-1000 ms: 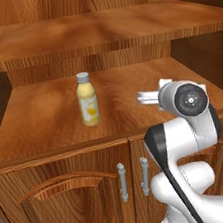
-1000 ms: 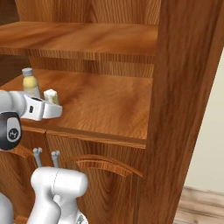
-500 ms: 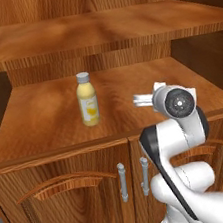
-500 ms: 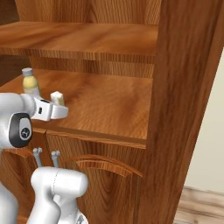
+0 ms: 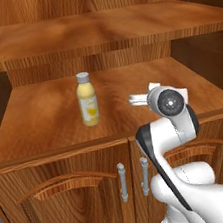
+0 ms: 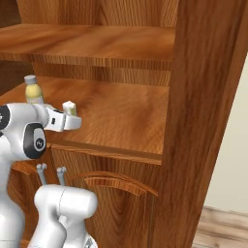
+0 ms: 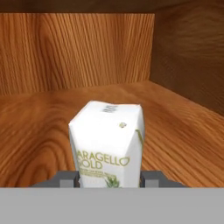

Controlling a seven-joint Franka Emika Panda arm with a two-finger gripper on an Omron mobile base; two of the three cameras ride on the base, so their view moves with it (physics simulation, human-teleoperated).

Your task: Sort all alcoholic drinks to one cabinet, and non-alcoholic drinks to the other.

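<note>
Carton (image 7: 108,142): gripped by the nearly closed gripper (image 7: 110,178), carried upright for shelving.
Spot: right of the juice bottle (image 5: 87,98), so soft drinks are grouped.

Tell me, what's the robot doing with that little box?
The robot's claw is holding a small cream carton between its two fingers, over the lower shelf of the brown wooden cabinet. A yellow juice bottle with a grey cap already stands upright on that same shelf, off to the side of the carton. The two arched doors below are shut.
</note>
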